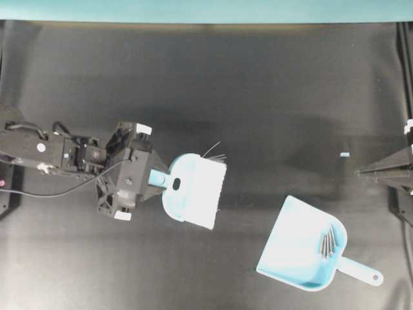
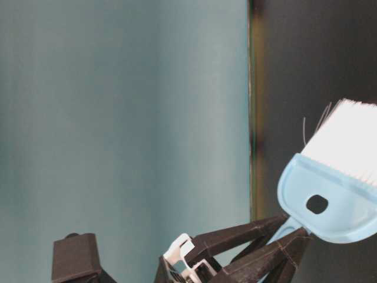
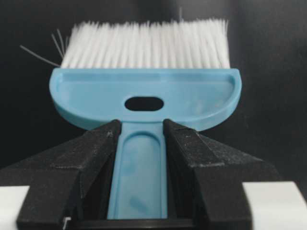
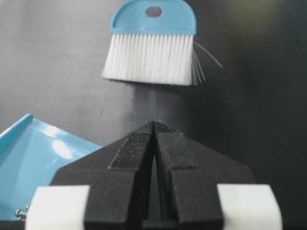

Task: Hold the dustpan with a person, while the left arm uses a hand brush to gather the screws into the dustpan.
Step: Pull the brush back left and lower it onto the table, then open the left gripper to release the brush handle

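On the matte black bench (image 1: 213,71), left of centre, the black two-fingered left gripper (image 1: 150,179) has its jaws clamped on the thin handle of the light blue plastic hand brush (image 1: 193,189); the wrist view shows both textured black fingers (image 3: 98,148) pressed against the handle's sides. The brush has a fan-shaped body with an oval hole and broad white bristles pointing toward the right, with a few stray bristles splaying out. Well apart, lower right, lies the light blue plastic scoop-shaped dustpan (image 1: 290,255), its handle toward the right edge, with thin silver-grey metal screws (image 1: 328,242) grouped inside near the rear rim. At the right edge, the matching black right gripper (image 1: 361,172) has its jaws pressed together, holding nothing.
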### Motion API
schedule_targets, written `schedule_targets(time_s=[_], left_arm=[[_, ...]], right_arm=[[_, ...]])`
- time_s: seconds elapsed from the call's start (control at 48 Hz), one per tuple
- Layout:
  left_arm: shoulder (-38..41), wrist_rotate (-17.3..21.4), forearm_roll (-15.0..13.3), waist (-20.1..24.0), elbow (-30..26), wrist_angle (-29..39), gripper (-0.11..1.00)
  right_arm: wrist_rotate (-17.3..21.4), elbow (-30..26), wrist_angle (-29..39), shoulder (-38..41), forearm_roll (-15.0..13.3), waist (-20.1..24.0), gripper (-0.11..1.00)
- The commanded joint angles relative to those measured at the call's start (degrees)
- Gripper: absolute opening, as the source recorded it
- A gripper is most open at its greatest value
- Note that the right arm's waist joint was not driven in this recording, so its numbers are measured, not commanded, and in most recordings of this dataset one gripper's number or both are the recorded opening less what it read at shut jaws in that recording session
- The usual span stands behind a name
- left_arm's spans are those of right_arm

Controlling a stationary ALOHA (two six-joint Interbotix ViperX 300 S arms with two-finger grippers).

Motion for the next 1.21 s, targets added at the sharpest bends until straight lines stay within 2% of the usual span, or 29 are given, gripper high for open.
schedule_targets(time_s=[0.0,0.146,0.5,0.645,0.708,0.916,1.187], left_arm=[[0.09,-2.02,0.09,0.18,-0.35,-1.76,0.32],[0.62,-4.57,0.09,0.53,0.09,-2.99,0.32],[0.79,-5.01,0.09,0.26,1.05,-3.25,0.33],[0.7,-4.92,0.09,0.26,1.58,-3.16,0.74],[0.7,-4.92,0.09,0.18,1.58,-3.34,0.84],[-0.35,-4.92,0.09,0.18,1.58,-4.57,0.79],[-10.63,-4.83,0.09,0.62,4.66,-8.26,0.79]], right_arm=[[0.26,-0.26,-0.26,0.26,-0.09,0.0,-0.01],[0.26,-0.18,-0.18,0.26,-0.09,0.0,-0.01],[0.26,-0.18,-0.18,0.26,-0.09,0.0,-0.01],[0.26,-0.26,-0.18,0.26,-0.09,0.0,-0.01],[0.26,-0.26,-0.26,0.26,-0.09,0.0,-0.01],[0.26,-0.26,-0.18,0.26,-0.09,0.0,-0.01],[0.26,-0.18,-0.18,0.26,-0.09,0.0,-0.01]])
